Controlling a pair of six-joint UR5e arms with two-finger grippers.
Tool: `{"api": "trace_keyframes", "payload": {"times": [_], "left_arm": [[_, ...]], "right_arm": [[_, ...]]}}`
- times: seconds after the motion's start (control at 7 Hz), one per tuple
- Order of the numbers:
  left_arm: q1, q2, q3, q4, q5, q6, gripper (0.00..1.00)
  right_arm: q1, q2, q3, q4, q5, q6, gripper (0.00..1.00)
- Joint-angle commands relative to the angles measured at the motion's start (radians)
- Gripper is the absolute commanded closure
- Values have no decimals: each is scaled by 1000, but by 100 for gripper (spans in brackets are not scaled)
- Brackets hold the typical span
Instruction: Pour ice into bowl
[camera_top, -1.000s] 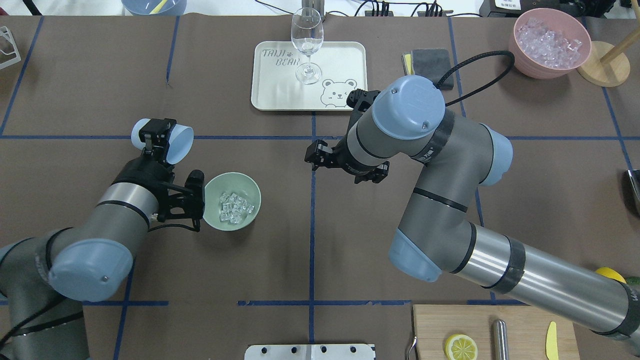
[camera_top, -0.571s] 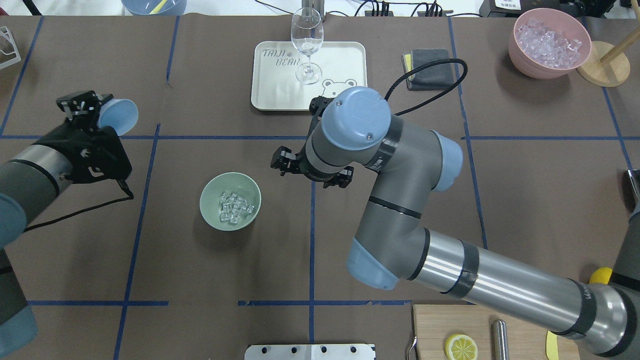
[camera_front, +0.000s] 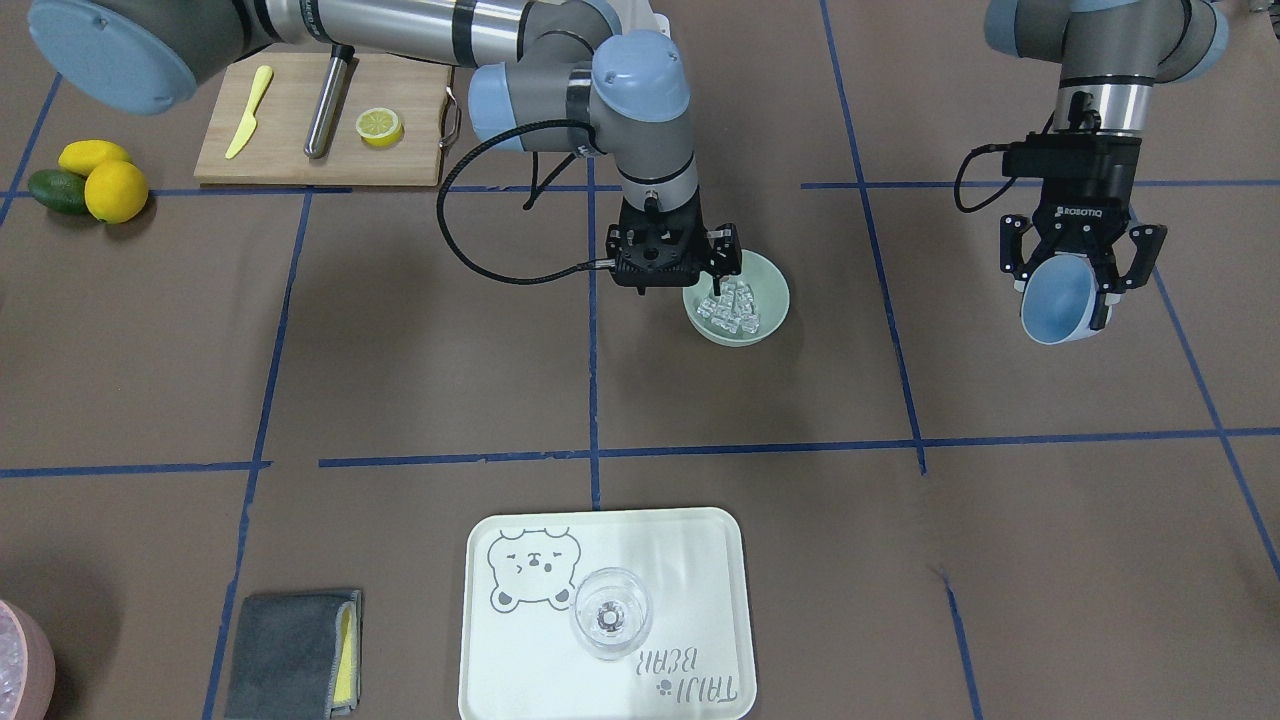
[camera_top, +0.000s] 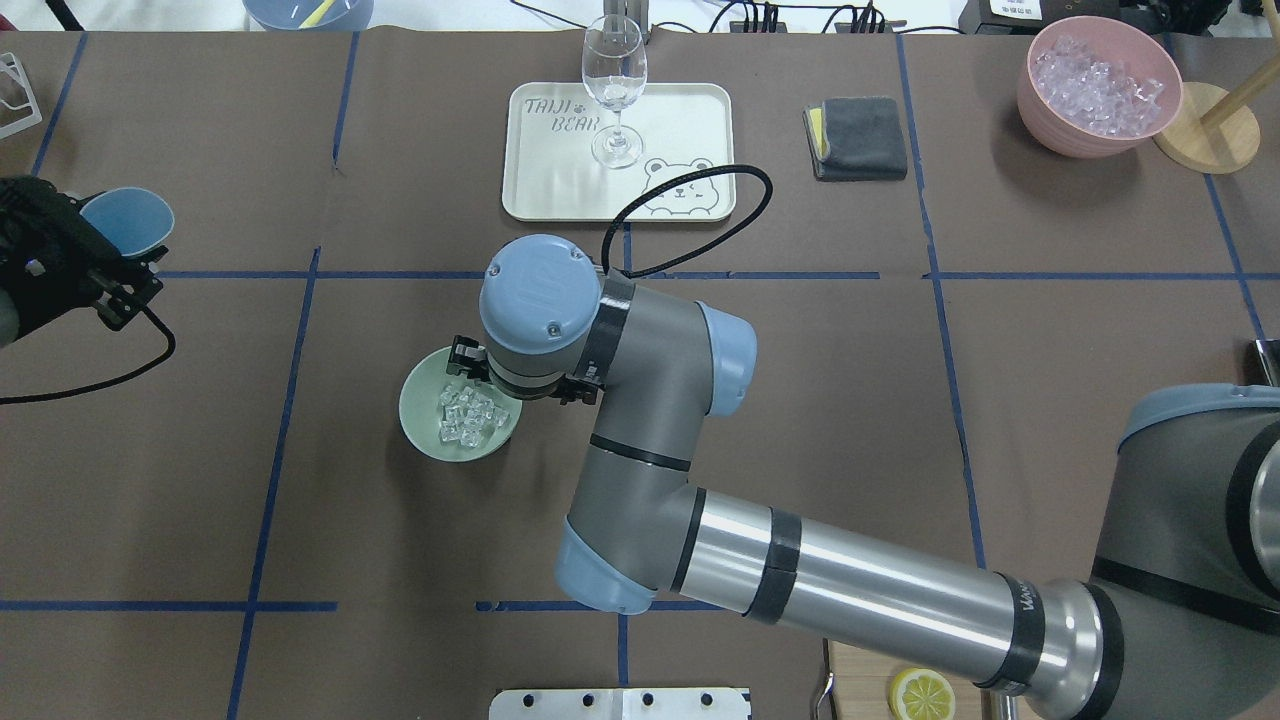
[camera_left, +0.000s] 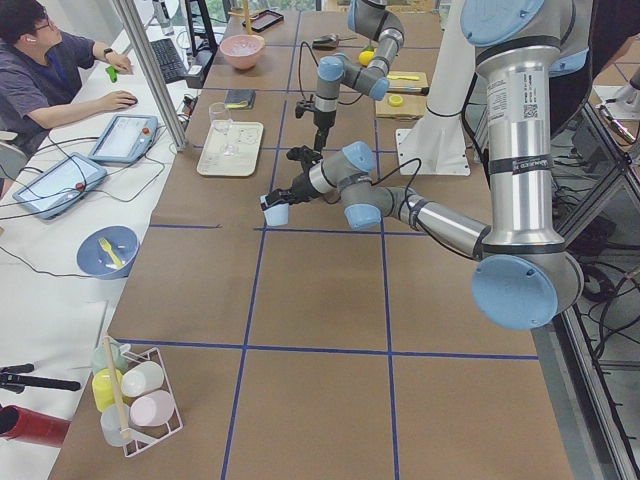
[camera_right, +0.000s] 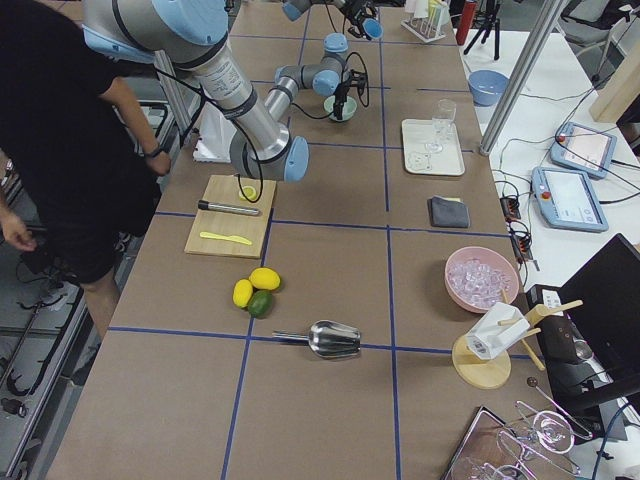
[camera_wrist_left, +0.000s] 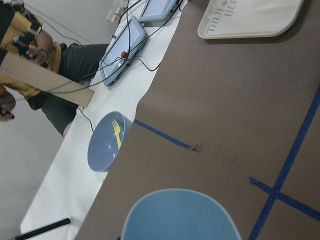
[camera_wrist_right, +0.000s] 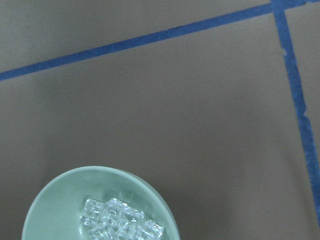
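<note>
Brown-paper table (camera_top: 850, 400) w/ blue tape grid.

- Sage-green bowl (camera_top: 412, 418): upright, left of table centre, approx. midway between robot-side and far edges.
- ice (camera_top: 468, 414): small heap of clear cubes lying inside the bowl.
- R gripper (camera_front: 670, 272): points straight down, just beside the bowl on the side toward table centre. In the front view its body overlaps the rim. Jaws look spread w/ nothing between them, though the wrist hides most of them from overhead. R wrist cam shows bowl rim + cubes at the frame's lower left.
- L gripper (camera_front: 1068, 290): up off the paper near the table's left edge, clamped on a light blue cup (camera_front: 1050, 305). Cup is tilted, blue inside showing in front and overhead views.
- tray (camera_top: 700, 110): mid far edge, w/ wine glass (camera_top: 614, 80) standing on it.
- pink container (camera_top: 1040, 115): whitish pieces inside, far right corner.
- cutting board (camera_front: 290, 150): w/ lemon half (camera_front: 380, 125), robot-side edge, right part.
</note>
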Motion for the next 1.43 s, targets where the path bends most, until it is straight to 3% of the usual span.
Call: {"api": "trace_keyframes", "payload": {"times": [0.0, 0.14, 0.43, 0.57, 1.0, 1.29], "left_arm": [[-6, 77, 163, -356, -12, -271, 100], [-6, 78, 237, -454, -10, -307, 100], [-4, 78, 271, -462, -5, -380, 100], [-3, 76, 296, -462, -4, -504, 100], [10, 76, 438, -686, 113, -563, 100], [37, 76, 451, -709, 166, -654, 100]], "right_arm": [[-24, 50, -93, 8, -34, -6, 1], [-26, 53, -107, 8, -42, -6, 21], [-30, 51, -106, 8, -41, -11, 100], [-30, 50, -106, 8, -38, -25, 100], [-15, 53, -58, 5, -19, -46, 100], [51, 32, 32, -24, 83, -45, 100]]}}
